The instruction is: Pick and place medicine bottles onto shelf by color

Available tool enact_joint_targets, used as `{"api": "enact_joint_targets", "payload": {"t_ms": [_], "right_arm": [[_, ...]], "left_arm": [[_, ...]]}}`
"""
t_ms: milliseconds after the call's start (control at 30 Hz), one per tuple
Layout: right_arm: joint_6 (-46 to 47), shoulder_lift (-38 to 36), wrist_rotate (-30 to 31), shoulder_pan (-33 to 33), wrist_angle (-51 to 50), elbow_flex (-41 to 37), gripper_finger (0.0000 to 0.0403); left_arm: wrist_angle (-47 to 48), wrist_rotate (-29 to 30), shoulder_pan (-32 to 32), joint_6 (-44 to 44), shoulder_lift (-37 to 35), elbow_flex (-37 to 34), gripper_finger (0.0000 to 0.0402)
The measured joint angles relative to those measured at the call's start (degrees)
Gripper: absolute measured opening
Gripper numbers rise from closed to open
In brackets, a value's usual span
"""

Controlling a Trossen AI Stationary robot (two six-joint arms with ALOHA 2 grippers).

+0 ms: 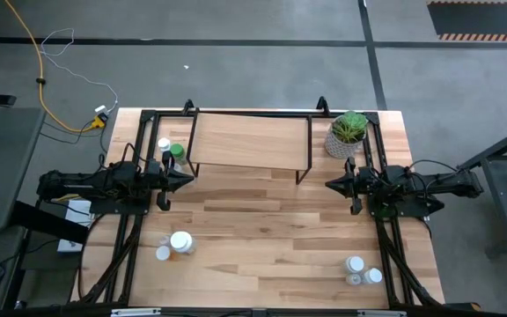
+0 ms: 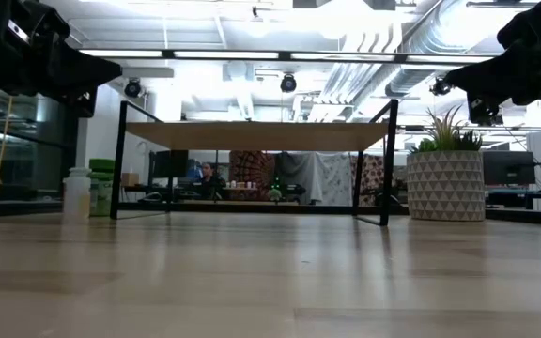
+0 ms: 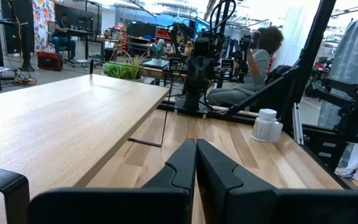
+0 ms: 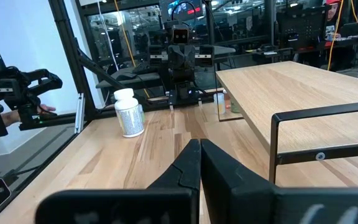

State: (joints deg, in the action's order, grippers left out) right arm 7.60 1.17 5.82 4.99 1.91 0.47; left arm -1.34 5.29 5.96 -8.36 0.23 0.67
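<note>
- Nearest the front edge of the table (image 1: 262,238), two groups of medicine bottles stand apart from each other: a white-capped pair (image 1: 175,245) at front left, and a cluster of three small white bottles (image 1: 362,272) at front right.
- In the right wrist view the front-left pair reads as one large white bottle (image 4: 129,112) with a printed label, upright on the wood.
- In the left wrist view the front-right cluster (image 3: 266,125) sits low on the table beside the black frame.
- At mid-table the left gripper (image 1: 188,176) hangs above the wood at the left side, its two fingers pressed together and holding nothing.
- Opposite, the right gripper (image 1: 331,185) hangs at the right side, fingers likewise together and empty, tip facing the left one across bare tabletop.
- Just behind the left gripper, beside the shelf's left legs, stand a white bottle (image 1: 164,145) and a green-capped bottle (image 1: 177,151); the low view shows them as a pale bottle (image 2: 76,193) with a green one (image 2: 101,186) behind it.
- Farther back, the shelf (image 1: 249,141) stands on thin black legs, its light-wood top bare.
- At the far right corner, a potted plant (image 1: 347,134) sits just beside the shelf's right end.
- Beyond the table, a seated person (image 3: 253,65) shows in the room.
</note>
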Motion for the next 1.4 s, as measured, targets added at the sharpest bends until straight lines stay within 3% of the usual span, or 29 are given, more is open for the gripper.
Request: {"api": "enact_joint_targets", "payload": {"t_ms": [833,967,1067,1167,1300,1400], "right_arm": [[-0.17,0.0,0.0,-0.01,0.0,0.0,0.0],[-1.04,0.0,2.13,-0.11,0.59,-0.02,0.0],[-0.89,0.02,5.68,-0.09,6.1,0.0,0.0],[1.11,0.63,5.85,-0.13,19.0,-0.02,0.0],[-1.9,4.61,-7.95,-0.08,35.48,0.29,0.0],[0.83,10.06,-9.99,-0.06,37.38,3.98,0.0001]], "left_arm": [[0.0,0.0,0.0,0.01,0.0,-0.01,0.0003],[0.0,0.01,0.02,0.02,-0.02,-0.01,0.0003],[0.0,-0.01,0.0,0.02,-0.02,-0.01,0.0003],[0.01,-0.01,0.01,0.0,-0.02,-0.01,0.0003],[0.0,-0.01,0.01,0.0,-0.01,0.01,0.0003],[0.0,0.0,0.01,0.0,-0.01,0.01,0.0003]]}}
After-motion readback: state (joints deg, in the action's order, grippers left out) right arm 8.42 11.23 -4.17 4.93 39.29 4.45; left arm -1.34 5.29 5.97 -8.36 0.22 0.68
